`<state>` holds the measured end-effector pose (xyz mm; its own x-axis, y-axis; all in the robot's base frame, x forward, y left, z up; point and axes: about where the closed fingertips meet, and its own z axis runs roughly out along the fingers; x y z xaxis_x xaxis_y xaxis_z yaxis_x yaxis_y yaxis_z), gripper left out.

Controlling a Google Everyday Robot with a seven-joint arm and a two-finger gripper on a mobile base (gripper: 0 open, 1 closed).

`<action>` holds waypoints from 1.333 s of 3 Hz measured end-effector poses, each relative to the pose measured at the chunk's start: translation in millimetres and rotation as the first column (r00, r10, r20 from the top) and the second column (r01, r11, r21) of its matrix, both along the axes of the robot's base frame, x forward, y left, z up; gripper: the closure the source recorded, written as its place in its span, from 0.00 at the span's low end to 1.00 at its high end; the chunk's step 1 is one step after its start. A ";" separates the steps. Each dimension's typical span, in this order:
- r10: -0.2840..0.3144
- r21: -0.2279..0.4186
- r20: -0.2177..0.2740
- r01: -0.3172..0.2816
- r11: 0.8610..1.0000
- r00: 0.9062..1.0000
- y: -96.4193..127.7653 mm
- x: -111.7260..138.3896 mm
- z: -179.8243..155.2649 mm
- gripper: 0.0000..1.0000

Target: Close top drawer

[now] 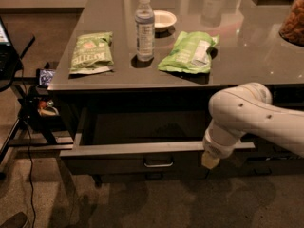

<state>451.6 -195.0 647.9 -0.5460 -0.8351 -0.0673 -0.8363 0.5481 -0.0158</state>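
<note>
— Where is the top drawer?
— Lower centre of the frame, pulled out from under the worktop, with its loop handle facing front.
— And the gripper?
— Lower right, at the drawer's front rim, right of the handle. I can't tell whether it touches.
— Open or closed?
— I can't tell from this view.

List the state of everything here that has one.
top drawer: open, pulled out.
gripper: low at the drawer front, right of the handle.
water bottle: upright, capped.
bowl: upright.
left chip bag: lying flat.
right chip bag: lying flat.
</note>
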 end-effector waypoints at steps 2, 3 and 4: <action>0.003 -0.001 0.007 -0.003 1.000 1.000 3.6 3.6 0.2 0.85; 0.003 -0.001 0.007 -0.003 1.000 1.000 3.6 3.6 0.2 0.61; 0.003 -0.001 0.007 -0.003 1.000 1.000 3.6 3.6 0.2 0.38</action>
<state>455.2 -191.5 648.1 -0.5427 -0.8370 -0.0701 -0.8380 0.5452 -0.0220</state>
